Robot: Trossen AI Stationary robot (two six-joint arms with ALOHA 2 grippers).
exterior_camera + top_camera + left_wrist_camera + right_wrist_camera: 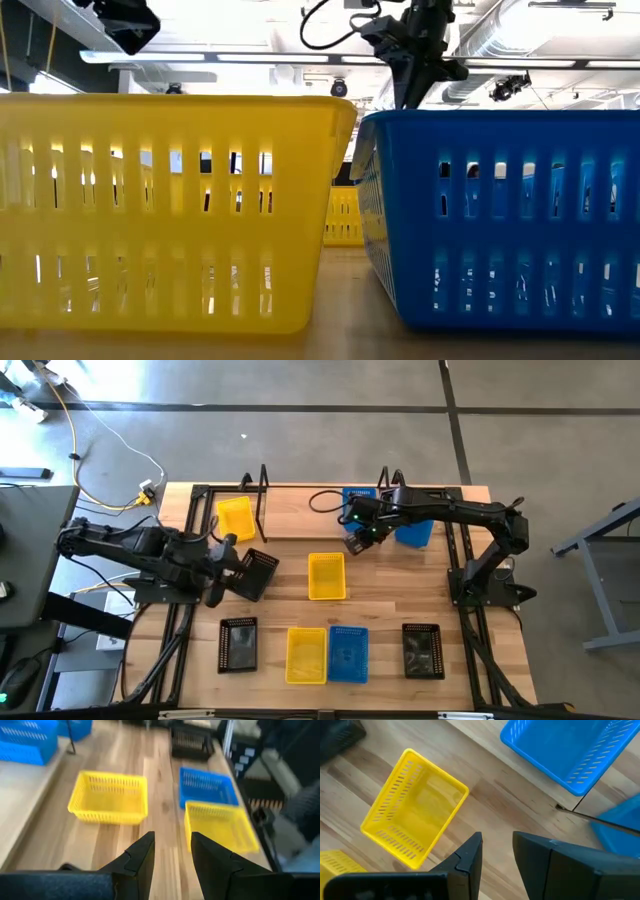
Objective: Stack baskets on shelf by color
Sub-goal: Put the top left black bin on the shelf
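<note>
Left gripper (222, 565) raised over table's left side, fingers apart, nothing between them; tilted black perforated plastic basket (256, 573) just beside it. Yellow slotted plastic basket (235, 518) on table just left of narrow light wooden shelf (300, 510), long axis running front to back. Loose yellow basket (326, 576) mid-table, upright, same long axis. Right gripper (362, 536) hovers above it near shelf, fingers parted, empty. Blue baskets (413, 531) at shelf's right end. Likely step: fetching next basket. Next move: left gripper to descend, clamp tilted black basket.
</note>
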